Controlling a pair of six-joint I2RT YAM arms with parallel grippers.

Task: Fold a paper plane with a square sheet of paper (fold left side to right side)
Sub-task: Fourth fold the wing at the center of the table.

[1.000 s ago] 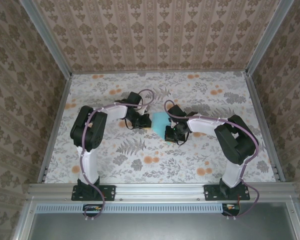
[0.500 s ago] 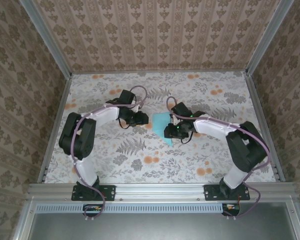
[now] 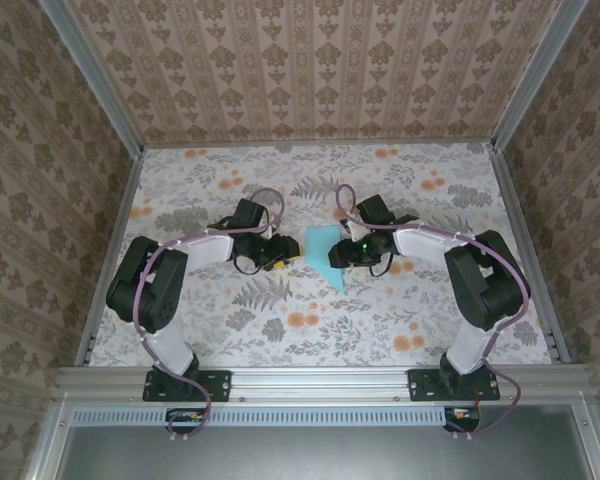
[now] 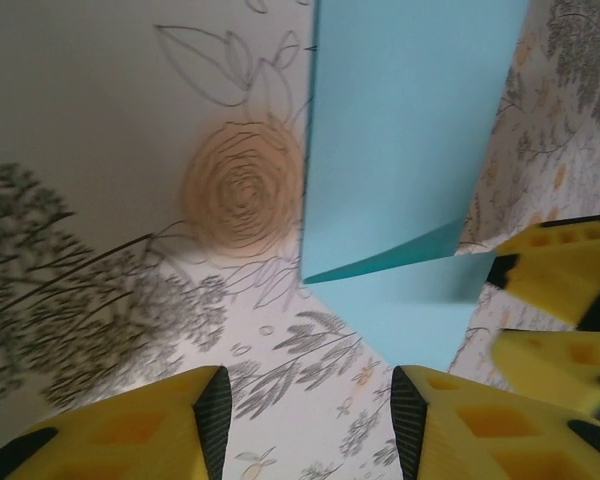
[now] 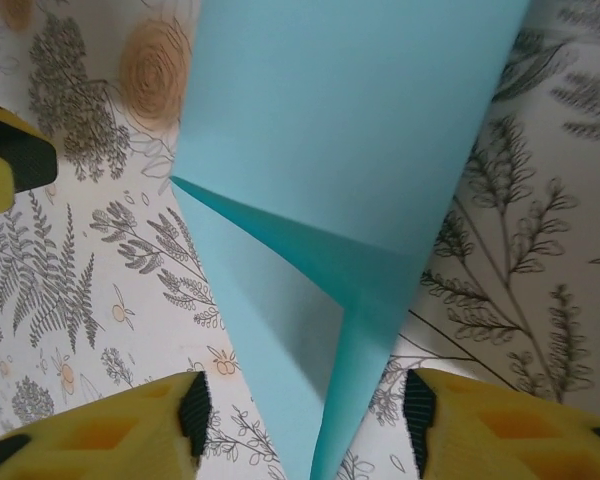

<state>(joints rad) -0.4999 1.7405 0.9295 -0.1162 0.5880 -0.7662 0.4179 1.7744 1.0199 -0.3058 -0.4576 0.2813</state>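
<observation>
From the overhead camera I see the light-blue paper plane [image 3: 323, 252] lying flat on the floral table cover [image 3: 280, 320], a little past the middle of the table. Its wide end faces 12 o'clock and it tapers to a point at about 5 o'clock.

The left gripper [image 3: 286, 254] sits low at the plane's 9 o'clock, just beside its edge. The right gripper [image 3: 338, 262] is at its 3 o'clock, reaching in over the narrow half.

On the left wrist camera, the left gripper [image 4: 308, 400] is released. Its yellow fingers [image 4: 130, 435] stand apart with only printed cloth between them. The paper plane [image 4: 405, 140] lies ahead at 1 o'clock. One folded flap forms a darker slanted edge across it, and an orange rose print [image 4: 242, 190] sits beside it at 9 o'clock. The right arm's yellow fingers [image 4: 565, 275] show at 3 o'clock, close to the paper's edge.

On the right wrist camera, the right gripper [image 5: 305, 400] is released too, with its jaws spread wide. The paper plane [image 5: 350, 130] runs toward 12 o'clock, and its narrow creased end lies between the fingers [image 5: 510, 425]. Neither pad touches it, as far as I can tell.
</observation>
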